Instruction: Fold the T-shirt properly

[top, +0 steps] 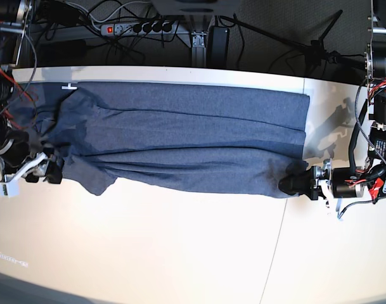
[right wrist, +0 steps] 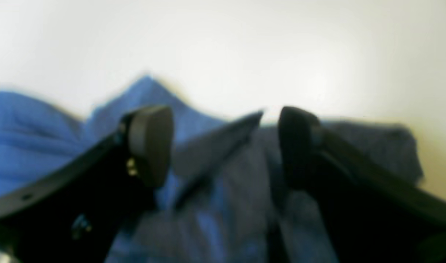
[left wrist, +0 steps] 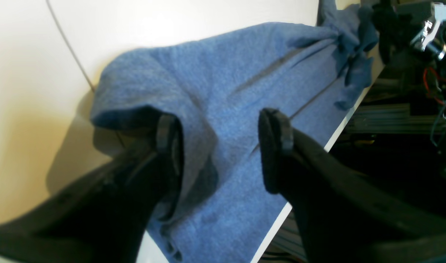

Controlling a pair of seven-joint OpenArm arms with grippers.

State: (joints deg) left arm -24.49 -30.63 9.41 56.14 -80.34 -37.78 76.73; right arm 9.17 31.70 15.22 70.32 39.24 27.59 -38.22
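The blue-grey T-shirt [top: 180, 139] lies in a long band across the far half of the white table [top: 180, 253], folded lengthwise with its plain side up. My left gripper [top: 288, 183] sits at the shirt's near right corner. In the left wrist view that gripper [left wrist: 223, 146] is open, cloth [left wrist: 245, 80] lies between the fingers, and a raised fold drapes over one fingertip [left wrist: 170, 142]. My right gripper [top: 53, 170] is at the sleeve end on the left. In the right wrist view it [right wrist: 223, 146] stands open just above the blurred cloth [right wrist: 33, 135], holding nothing.
A power strip [top: 139, 27] and tangled cables lie beyond the table's far edge. The table's edge [left wrist: 340, 128] runs close beside the shirt in the left wrist view, with dark framing below it. A thin seam [left wrist: 67, 47] crosses the tabletop.
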